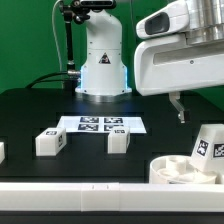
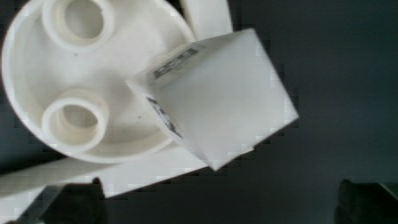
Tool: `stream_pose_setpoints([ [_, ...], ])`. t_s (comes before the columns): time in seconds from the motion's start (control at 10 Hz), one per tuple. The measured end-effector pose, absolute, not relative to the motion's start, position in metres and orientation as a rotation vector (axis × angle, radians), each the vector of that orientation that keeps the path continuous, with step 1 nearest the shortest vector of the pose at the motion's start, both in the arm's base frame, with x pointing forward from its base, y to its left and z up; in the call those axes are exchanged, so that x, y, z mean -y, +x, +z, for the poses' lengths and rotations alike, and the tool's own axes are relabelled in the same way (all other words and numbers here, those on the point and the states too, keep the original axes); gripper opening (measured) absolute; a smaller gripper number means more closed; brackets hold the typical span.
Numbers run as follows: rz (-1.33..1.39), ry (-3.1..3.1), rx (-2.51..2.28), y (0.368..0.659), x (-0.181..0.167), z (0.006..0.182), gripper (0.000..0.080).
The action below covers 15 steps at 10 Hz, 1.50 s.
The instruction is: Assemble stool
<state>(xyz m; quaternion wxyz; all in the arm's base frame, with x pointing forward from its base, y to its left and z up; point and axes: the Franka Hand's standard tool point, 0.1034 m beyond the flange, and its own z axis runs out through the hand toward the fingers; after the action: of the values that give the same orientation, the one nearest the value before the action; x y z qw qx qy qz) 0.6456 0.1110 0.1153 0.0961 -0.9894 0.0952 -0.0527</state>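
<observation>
I saw the end effector (image 2: 217,205) wide apart and empty, above the round seat (image 2: 80,85) at the exterior view's right, block leg (image 2: 222,95) against its rim, second leg (image 1: 50,142) and third leg (image 1: 118,142) beside the marker board (image 1: 100,124)

Your arm (image 1: 180,55) rises from its base (image 1: 100,68) at the back and reaches over to the exterior view's right, with its big white forward link lying roughly level, close to the camera, and the wrist turned downward. Your gripper (image 2: 217,203) hangs with its jaws spread wide, the two dark fingers (image 2: 68,205) standing well apart and gripping nothing. In the exterior view, only one slim finger shows, pointing straight down in the air.
</observation>
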Motion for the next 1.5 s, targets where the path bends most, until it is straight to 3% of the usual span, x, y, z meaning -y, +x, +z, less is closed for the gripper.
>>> stream_pose_setpoints([
  [0.2,-0.184,-2.96,-0.072,0.646,-0.111,0.115,0.0649],
  [0.6,-0.34,-2.966,0.917,0.647,-0.124,0.118,0.0649],
  [1.0,-0.336,-2.875,1.26,0.647,-0.118,0.115,0.0649],
  [1.5,-0.288,-2.47,2.121,0.645,-0.11,0.111,0.0649],
])
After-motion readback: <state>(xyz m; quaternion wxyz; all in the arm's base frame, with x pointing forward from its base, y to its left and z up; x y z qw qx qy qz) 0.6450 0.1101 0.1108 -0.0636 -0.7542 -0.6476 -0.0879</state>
